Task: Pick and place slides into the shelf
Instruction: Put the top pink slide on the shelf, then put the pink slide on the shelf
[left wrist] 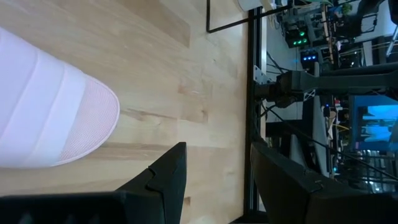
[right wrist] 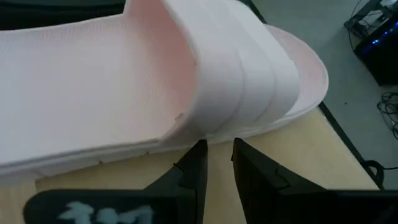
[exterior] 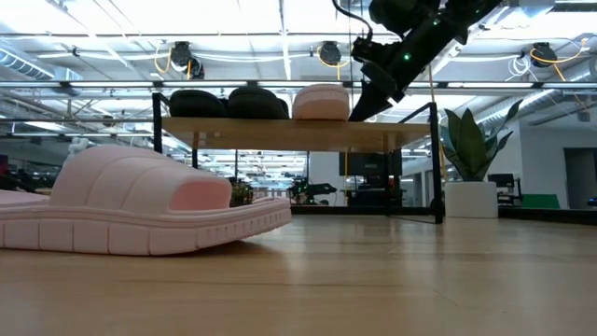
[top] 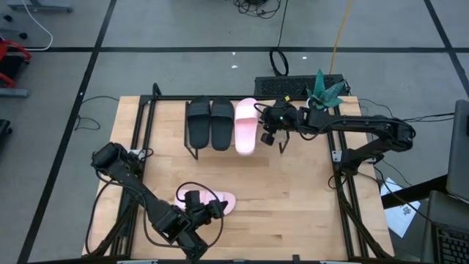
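Note:
Two black slides (top: 209,123) and one pale pink slide (top: 245,126) lie side by side on the shelf (exterior: 280,131), soles down on its wooden top board. My right gripper (top: 274,141) hovers just off that pink slide's right side (right wrist: 249,99). Its fingers are narrowly open, with nothing between them. A second pink slide (top: 220,202) lies sole down on the table near the front edge. My left gripper (top: 209,210) stands open beside that slide's end (left wrist: 93,118), touching nothing.
Black frame rails run along the table's left (top: 139,125) and right (top: 341,183) sides. A keyboard (top: 293,86) sits beyond the far edge, and a potted plant (top: 326,89) stands on the table at its far right corner. Bare wood (top: 286,198) lies between the shelf and the near edge.

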Robot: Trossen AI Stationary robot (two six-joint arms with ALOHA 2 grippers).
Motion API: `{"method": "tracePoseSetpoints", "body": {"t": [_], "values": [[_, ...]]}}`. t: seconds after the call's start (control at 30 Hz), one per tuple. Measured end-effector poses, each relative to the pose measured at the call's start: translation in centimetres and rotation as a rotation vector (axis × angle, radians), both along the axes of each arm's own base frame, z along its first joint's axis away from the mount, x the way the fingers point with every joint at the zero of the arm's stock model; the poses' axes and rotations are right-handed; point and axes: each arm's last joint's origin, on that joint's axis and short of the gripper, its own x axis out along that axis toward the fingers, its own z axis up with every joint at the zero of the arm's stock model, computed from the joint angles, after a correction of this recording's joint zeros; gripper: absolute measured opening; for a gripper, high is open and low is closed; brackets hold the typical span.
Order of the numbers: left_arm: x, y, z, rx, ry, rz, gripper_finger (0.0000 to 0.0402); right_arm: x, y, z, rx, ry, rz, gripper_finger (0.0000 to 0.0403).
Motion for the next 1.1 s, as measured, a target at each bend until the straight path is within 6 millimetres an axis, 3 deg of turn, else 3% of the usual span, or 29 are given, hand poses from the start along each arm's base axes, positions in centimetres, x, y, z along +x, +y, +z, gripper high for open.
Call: {"method": "tracePoseSetpoints", "body": {"t": [0.6,0.8,0.93,1.1], "values": [[0.3,0.4,0.0,0.027,0.018,-0.006,0.0175,-0.4,0.1,0.6,-0.011,0.038,0.015,0.0068],[-0.3,0.0,-0.1,0.062,0.048,-0.036,0.0175,-2.2,1.3,6.2,-0.05,0.028,0.001,0.0068],[-1.0,-0.4,-0.3,0.08,0.082,-0.06,0.0175,-3.8,3.6,10.2,-0.01,-0.085,0.095,0.0068],[-1.6,-1.4,-0.6,-0.024,0.204,-0.184,0.0175,-5.8,6.9,13.2,0.055,-0.262,0.261,0.0068]]}}
